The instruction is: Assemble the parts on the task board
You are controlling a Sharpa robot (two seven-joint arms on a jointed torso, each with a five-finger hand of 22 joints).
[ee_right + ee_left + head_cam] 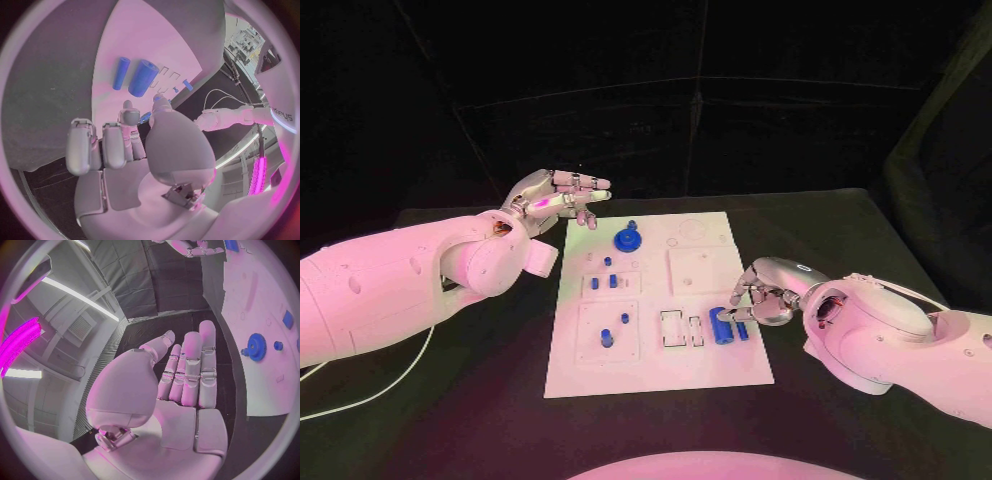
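Left hand [557, 204]: raised above the black table [473, 390] beside the far left corner of the task board [718, 370]; palm open, fingers [190, 371] straight and close side by side, thumb set apart; holds nothing.

Task board: white plate, middle of the table, long side running away from the robot. Parts on it, left to right:
- blue gear [629, 240], near the far left edge, just beside the left hand;
- small blue pegs [603, 281], standing in the left-hand squares;
- large blue cylinder [721, 327], lying near the right edge;
- thin blue cylinder [743, 330], lying just beside it.

Right hand [759, 300]: low over the board's right edge, next to the two cylinders; fingers curled inward. Holds nothing.
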